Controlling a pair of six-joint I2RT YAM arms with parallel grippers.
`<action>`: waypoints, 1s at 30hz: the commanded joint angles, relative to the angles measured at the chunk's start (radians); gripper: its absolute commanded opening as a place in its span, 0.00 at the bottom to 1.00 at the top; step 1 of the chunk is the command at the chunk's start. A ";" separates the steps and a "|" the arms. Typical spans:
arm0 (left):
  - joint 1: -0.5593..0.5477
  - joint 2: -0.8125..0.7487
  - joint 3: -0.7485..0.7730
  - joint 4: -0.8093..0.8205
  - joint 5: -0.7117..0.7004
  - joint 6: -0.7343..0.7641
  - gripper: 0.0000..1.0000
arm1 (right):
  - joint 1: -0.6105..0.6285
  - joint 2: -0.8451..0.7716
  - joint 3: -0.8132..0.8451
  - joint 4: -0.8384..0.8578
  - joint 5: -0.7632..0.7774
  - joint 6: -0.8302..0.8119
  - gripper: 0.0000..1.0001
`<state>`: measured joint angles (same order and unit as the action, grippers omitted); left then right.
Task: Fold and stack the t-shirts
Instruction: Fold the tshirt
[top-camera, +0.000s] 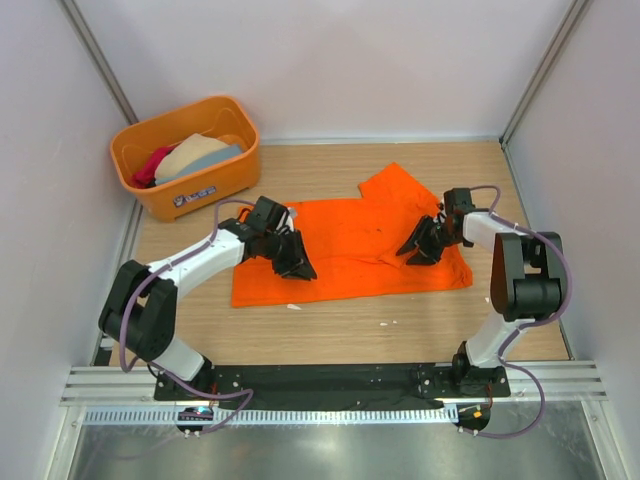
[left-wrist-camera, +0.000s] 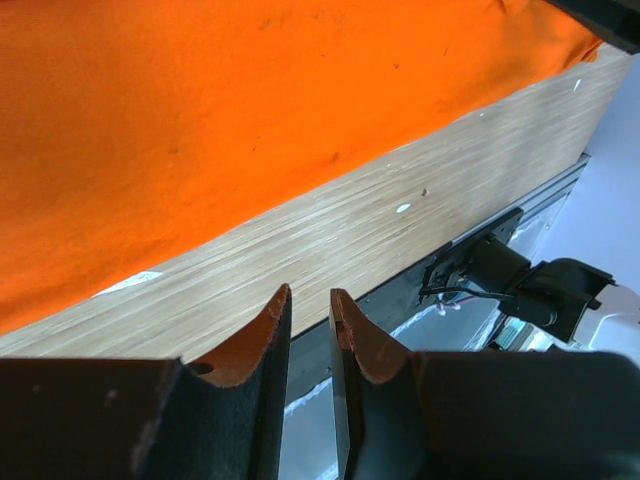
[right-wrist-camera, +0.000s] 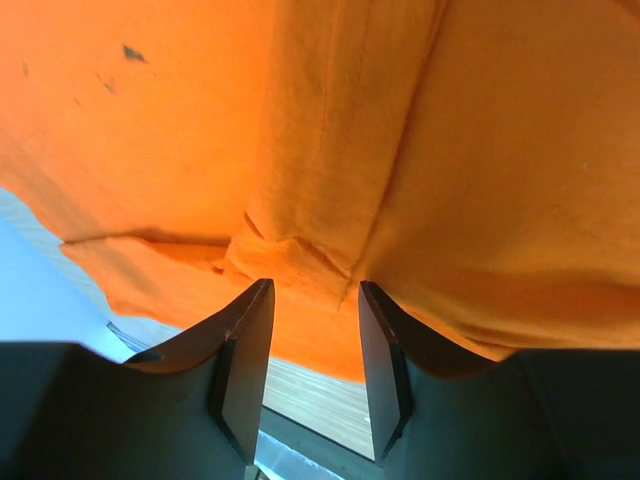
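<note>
Seen from above, a rigid orange plastic tub (top-camera: 135, 142) sits at the upper left of a pale wooden table (top-camera: 350, 322). It holds bunched beige (top-camera: 195, 150), grey-blue (top-camera: 218, 160) and crimson-pink (top-camera: 152, 166) t-shirts. A bright orange t-shirt (top-camera: 350, 235) lies spread flat at the centre of the frame, its long axis running left to right and one pointed sleeve reaching toward the upper right. The left gripper (top-camera: 296, 264) is over its left end and the right gripper (top-camera: 420, 250) over its right end, with nothing between them but cloth. In the left wrist view, orange cloth (left-wrist-camera: 200, 120) fills the upper left. A diagonal band of bare wood (left-wrist-camera: 350, 220) lies below it, and a black mount (left-wrist-camera: 500, 275) is at the lower right. The left gripper (left-wrist-camera: 310, 295) leaves only a slim gap between its jaws, with nothing in it. In the right wrist view, orange cloth (right-wrist-camera: 450, 150) covers most of the frame. The right gripper (right-wrist-camera: 312, 290) is about half open, with a crumpled fold (right-wrist-camera: 290, 255) just ahead of its tips and nothing visibly clamped.
</note>
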<state>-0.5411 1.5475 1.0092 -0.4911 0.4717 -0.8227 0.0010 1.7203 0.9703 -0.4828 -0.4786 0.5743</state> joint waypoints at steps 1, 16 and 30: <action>0.001 -0.040 0.035 -0.040 -0.004 0.043 0.23 | -0.001 0.005 0.005 0.070 -0.023 0.041 0.44; 0.018 -0.067 0.012 -0.056 -0.002 0.051 0.23 | 0.103 0.102 0.149 0.202 -0.052 0.169 0.42; 0.043 -0.142 -0.009 -0.104 -0.056 0.079 0.24 | 0.099 0.023 0.289 0.037 0.063 0.026 0.56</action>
<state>-0.5148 1.4517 1.0088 -0.5663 0.4416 -0.7742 0.1047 1.8397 1.3010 -0.3092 -0.5022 0.7254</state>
